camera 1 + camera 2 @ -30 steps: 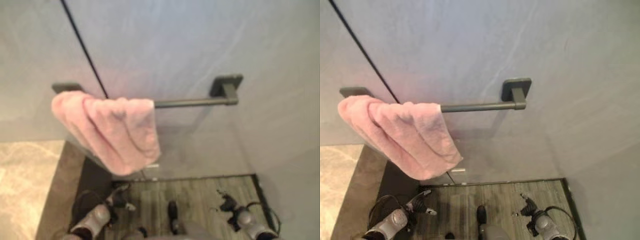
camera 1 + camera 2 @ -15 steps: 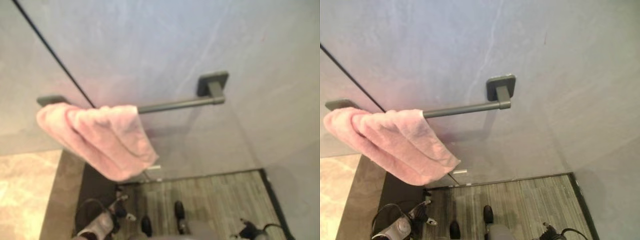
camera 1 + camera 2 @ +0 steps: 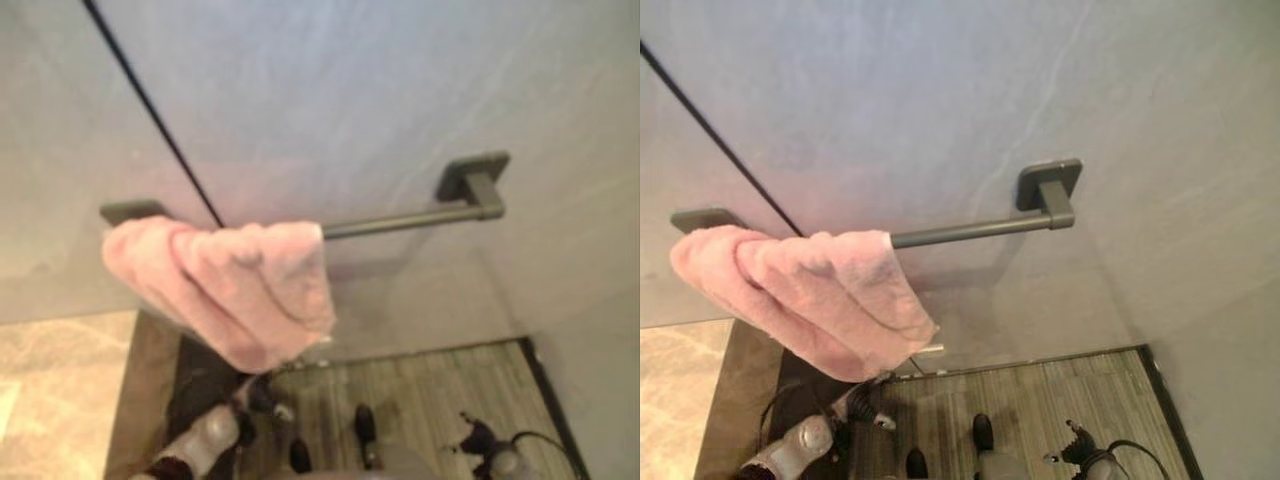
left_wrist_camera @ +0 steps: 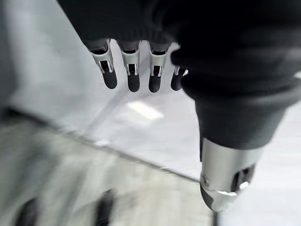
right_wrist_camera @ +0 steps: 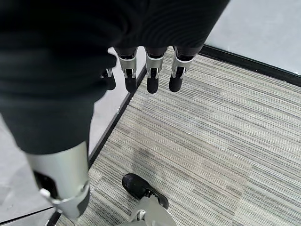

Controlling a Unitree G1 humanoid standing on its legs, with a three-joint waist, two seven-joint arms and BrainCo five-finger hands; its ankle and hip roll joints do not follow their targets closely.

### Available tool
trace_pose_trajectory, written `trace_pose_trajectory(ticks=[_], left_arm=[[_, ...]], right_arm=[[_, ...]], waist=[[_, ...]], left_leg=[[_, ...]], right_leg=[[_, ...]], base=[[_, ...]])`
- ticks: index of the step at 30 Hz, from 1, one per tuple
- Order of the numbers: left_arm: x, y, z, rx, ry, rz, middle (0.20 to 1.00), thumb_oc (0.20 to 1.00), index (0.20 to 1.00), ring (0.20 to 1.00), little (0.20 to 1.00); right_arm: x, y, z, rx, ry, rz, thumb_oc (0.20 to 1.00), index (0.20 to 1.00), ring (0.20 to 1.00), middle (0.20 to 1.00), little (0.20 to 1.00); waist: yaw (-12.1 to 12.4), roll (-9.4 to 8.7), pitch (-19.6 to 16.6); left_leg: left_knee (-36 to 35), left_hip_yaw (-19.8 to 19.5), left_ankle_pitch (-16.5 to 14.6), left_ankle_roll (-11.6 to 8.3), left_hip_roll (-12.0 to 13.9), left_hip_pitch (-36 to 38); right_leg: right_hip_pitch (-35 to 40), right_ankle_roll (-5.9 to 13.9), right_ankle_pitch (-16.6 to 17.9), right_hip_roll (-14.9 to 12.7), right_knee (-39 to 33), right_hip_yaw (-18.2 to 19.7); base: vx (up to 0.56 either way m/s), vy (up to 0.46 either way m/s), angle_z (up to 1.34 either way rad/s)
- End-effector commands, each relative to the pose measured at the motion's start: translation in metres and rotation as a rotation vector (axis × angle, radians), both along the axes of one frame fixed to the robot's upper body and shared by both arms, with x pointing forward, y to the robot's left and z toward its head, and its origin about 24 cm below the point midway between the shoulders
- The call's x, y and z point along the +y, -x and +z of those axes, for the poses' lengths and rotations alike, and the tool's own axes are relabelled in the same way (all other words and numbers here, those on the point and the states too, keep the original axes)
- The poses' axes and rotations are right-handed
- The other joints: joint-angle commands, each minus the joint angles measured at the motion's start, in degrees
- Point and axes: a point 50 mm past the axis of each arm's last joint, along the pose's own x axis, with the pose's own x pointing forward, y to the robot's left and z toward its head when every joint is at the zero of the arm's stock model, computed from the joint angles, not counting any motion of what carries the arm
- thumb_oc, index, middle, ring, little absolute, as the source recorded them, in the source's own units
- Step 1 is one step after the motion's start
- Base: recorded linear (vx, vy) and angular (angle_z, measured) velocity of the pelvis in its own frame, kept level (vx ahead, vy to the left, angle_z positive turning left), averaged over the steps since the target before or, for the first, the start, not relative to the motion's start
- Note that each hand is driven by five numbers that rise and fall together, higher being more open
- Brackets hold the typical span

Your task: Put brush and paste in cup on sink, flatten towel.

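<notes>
Pink towel [image 3: 235, 285] hangs bunched at left end of wall rail [image 3: 400, 220], needs spreading; left hand [image 4: 136, 70] & right hand [image 5: 150, 70] low, fingers straight, holding nothing.

Silver fingers tipped in dark pads on the left hand [image 4: 134, 70], rowed under a dark ribbed cover. Thick silver thumb standing apart, slotted near its end. Same build on the right hand [image 5: 148, 70]: black ribbed wrist cover, silver dark-tipped fingers, broad silver thumb with dark slots.
</notes>
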Motion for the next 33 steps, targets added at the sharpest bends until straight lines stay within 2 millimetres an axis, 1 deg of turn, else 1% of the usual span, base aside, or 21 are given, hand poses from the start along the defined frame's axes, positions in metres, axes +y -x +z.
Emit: trace_pose_trajectory(ticks=[1,2,3,4,5,6,7,9,12,13,15,18,20,21,22,23,24,28,30,31,33], left_arm=[[-0.002,-0.016,0.029,-0.080,0.089,-0.064,1.000,1.000,1.000,1.000,1.000],[-0.009,-0.022,0.052,-0.137,0.175,-0.094,1.000,1.000,1.000,1.000,1.000],[-0.008,-0.022,0.053,-0.136,0.174,-0.092,1.000,1.000,1.000,1.000,1.000],[-0.010,-0.023,0.062,-0.158,0.204,-0.109,1.000,1.000,1.000,1.000,1.000],[-0.011,-0.025,0.083,-0.214,0.252,-0.137,1.000,1.000,1.000,1.000,1.000],[-0.010,-0.025,0.084,-0.214,0.251,-0.135,1.000,1.000,1.000,1.000,1.000],[-0.013,-0.026,0.105,-0.269,0.300,-0.176,1.000,1.000,1.000,1.000,1.000],[-0.011,-0.025,0.111,-0.273,0.319,-0.178,1.000,1.000,1.000,1.000,1.000],[-0.006,-0.020,0.144,-0.313,0.386,-0.242,1.000,1.000,1.000,1.000,1.000],[-0.005,-0.019,0.144,-0.313,0.385,-0.240,1.000,1.000,1.000,1.000,1.000],[0.001,-0.015,0.160,-0.331,0.399,-0.261,1.000,1.000,1.000,1.000,1.000],[0.011,-0.008,0.166,-0.276,0.445,-0.247,1.000,1.000,1.000,1.000,1.000],[0.029,0.003,0.171,-0.176,0.453,-0.238,1.000,1.000,1.000,1.000,1.000],[0.030,0.004,0.172,-0.176,0.451,-0.236,1.000,1.000,1.000,1.000,1.000],[0.040,0.010,0.176,-0.119,0.444,-0.227,1.000,1.000,1.000,1.000,1.000],[0.041,0.011,0.177,-0.119,0.443,-0.224,1.000,1.000,1.000,1.000,1.000],[0.046,0.015,0.179,-0.097,0.438,-0.214,1.000,1.000,1.000,1.000,1.000],[0.063,0.029,0.183,-0.004,0.460,-0.153,1.000,1.000,1.000,1.000,1.000],[0.067,0.032,0.185,0.008,0.460,-0.138,1.000,1.000,1.000,1.000,1.000],[0.076,0.036,0.186,0.015,0.442,-0.101,1.000,1.000,1.000,1.000,1.000],[0.084,0.037,0.189,-0.006,0.426,-0.068,1.000,1.000,1.000,1.000,1.000]], right_arm=[[-0.008,0.007,-0.002,0.037,0.034,-0.064,1.000,1.000,1.000,1.000,1.000],[-0.010,0.011,-0.003,0.060,0.039,-0.069,1.000,1.000,1.000,1.000,1.000],[-0.009,0.011,-0.003,0.060,0.037,-0.067,1.000,1.000,1.000,1.000,1.000],[-0.009,0.012,-0.004,0.071,0.040,-0.068,1.000,1.000,1.000,1.000,1.000],[-0.009,0.014,-0.005,0.088,0.039,-0.066,1.000,1.000,1.000,1.000,1.000],[-0.008,0.014,-0.005,0.088,0.038,-0.064,1.000,1.000,1.000,1.000,1.000],[-0.007,0.015,-0.006,0.100,0.033,-0.075,1.000,1.000,1.000,1.000,1.000],[-0.006,0.013,-0.006,0.099,0.029,-0.075,1.000,1.000,1.000,1.000,1.000],[-0.008,0.016,-0.007,0.136,0.028,-0.067,1.000,1.000,1.000,1.000,1.000],[-0.007,0.015,-0.007,0.135,0.027,-0.065,1.000,1.000,1.000,1.000,1.000],[-0.006,0.017,-0.008,0.160,0.027,-0.044,1.000,1.000,1.000,1.000,1.000],[-0.007,0.020,-0.008,0.188,0.029,-0.023,1.000,1.000,1.000,1.000,1.000],[-0.011,0.019,-0.007,0.209,0.040,0.010,1.000,1.000,1.000,1.000,1.000],[-0.010,0.018,-0.007,0.209,0.038,0.013,1.000,1.000,1.000,1.000,1.000],[-0.013,0.017,-0.006,0.218,0.048,0.038,1.000,1.000,1.000,1.000,1.000],[-0.012,0.017,-0.006,0.218,0.046,0.041,1.000,1.000,1.000,1.000,1.000],[-0.012,0.015,-0.005,0.220,0.050,0.052,1.000,1.000,1.000,1.000,1.000],[-0.015,0.015,-0.004,0.239,0.065,0.079,1.000,1.000,1.000,1.000,1.000],[-0.013,0.014,-0.005,0.240,0.066,0.092,1.000,1.000,1.000,1.000,1.000],[-0.012,0.013,-0.005,0.250,0.066,0.118,1.000,1.000,1.000,1.000,1.000],[-0.011,0.014,-0.005,0.246,0.060,0.112,1.000,1.000,1.000,1.000,1.000]], waist=[[-0.7,-2.55,-2.7],[-0.5,-2.26,-2.9],[-0.6,-2.41,-3.0],[-0.5,-2.17,-3.1],[-0.2,-1.88,-3.3],[-0.3,-2.00,-3.3],[0.1,-1.57,-3.6],[0.1,-1.59,-3.7],[0.6,-0.92,-4.0],[0.5,-1.05,-4.0],[0.9,-0.88,-4.2],[1.3,-0.57,-4.1],[1.8,-0.25,-3.6],[1.6,-0.41,-3.6],[2.2,-0.21,-3.2],[2.0,-0.34,-3.2],[2.2,-0.31,-3.0],[3.6,-0.12,-2.8],[3.8,-0.22,-2.6],[4.6,-0.34,-2.6],[5.3,-0.51,-2.6]], left_leg=[[0.7,-1.0,-0.2,-0.87,1.4,-4.5],[0.7,-1.3,-0.2,-0.86,1.5,-4.4],[0.7,-1.3,0.0,-0.82,1.4,-4.7],[0.7,-1.5,-0.2,-0.85,1.4,-4.5],[0.7,-1.8,-0.3,-0.82,1.3,-4.5],[0.7,-1.7,-0.1,-0.78,1.3,-4.7],[0.7,-2.1,-0.4,-0.81,1.2,-4.5],[0.7,-2.2,-0.1,-0.74,1.1,-4.7],[0.7,-2.8,-0.5,-0.66,0.8,-4.3],[0.7,-2.7,-0.3,-0.61,0.8,-4.5],[0.7,-3.1,-0.4,-0.56,0.6,-4.3],[0.7,-3.8,-0.8,-0.40,0.2,-3.9],[0.7,-4.7,-0.8,-0.09,-0.2,-3.5],[0.7,-4.7,-0.6,-0.04,-0.2,-3.7],[0.7,-5.3,-0.7,0.09,-0.5,-3.4],[0.7,-5.3,-0.5,0.13,-0.5,-3.6],[0.7,-5.6,-0.6,0.27,-0.7,-3.5],[0.7,-5.8,-0.8,0.62,-1.0,-2.9],[0.7,-6.0,-0.7,0.71,-1.1,-2.9],[0.7,-6.2,-0.6,0.83,-1.2,-2.8],[0.7,-6.7,-0.5,0.92,-1.4,-2.9]], right_leg=[[2.0,2.83,-8.7,-1.8,0.3,0.9],[2.3,2.76,-8.8,-1.9,0.3,0.6],[2.0,2.68,-8.7,-1.9,0.3,0.6],[2.2,2.75,-8.9,-1.9,0.3,0.4],[2.4,2.76,-9.0,-2.1,0.3,0.1],[2.2,2.69,-8.9,-2.1,0.3,0.1],[2.5,2.82,-9.1,-2.2,0.3,-0.2],[2.3,2.79,-8.9,-2.3,0.3,-0.4],[3.0,3.00,-9.1,-2.6,0.3,-0.9],[2.8,2.93,-9.0,-2.6,0.3,-0.9],[3.2,3.01,-9.1,-2.8,0.3,-1.4],[4.0,3.20,-9.3,-3.2,0.3,-2.0],[4.6,3.31,-9.3,-3.6,0.3,-2.7],[4.5,3.25,-9.1,-3.7,0.3,-2.8],[5.0,3.42,-9.2,-3.9,0.3,-3.2],[4.9,3.37,-9.1,-4.0,0.3,-3.3],[5.0,3.46,-9.0,-4.1,0.3,-3.4],[5.8,3.94,-8.9,-4.5,0.3,-4.3],[6.0,4.01,-8.8,-4.7,0.3,-4.5],[6.1,4.18,-8.8,-4.9,0.3,-5.0],[6.4,4.24,-8.8,-5.2,0.3,-5.6]], base=[[0.03,-0.048,0.10],[0.02,-0.038,0.10],[0.02,-0.022,0.09],[0.01,-0.008,0.06],[0.01,-0.007,0.06],[0.01,-0.001,0.03],[-0.01,0.001,0.04],[0.00,0.011,0.10],[0.00,0.034,0.18],[0.01,0.046,0.08],[0.00,0.039,0.12],[-0.01,0.054,0.14],[-0.03,0.075,0.16],[-0.03,0.084,0.21],[-0.04,0.042,0.23],[-0.04,0.063,0.29],[-0.02,0.038,0.23],[-0.01,0.061,0.12],[-0.01,0.045,0.00],[-0.01,0.045,0.03],[0.00,0.044,0.11]])
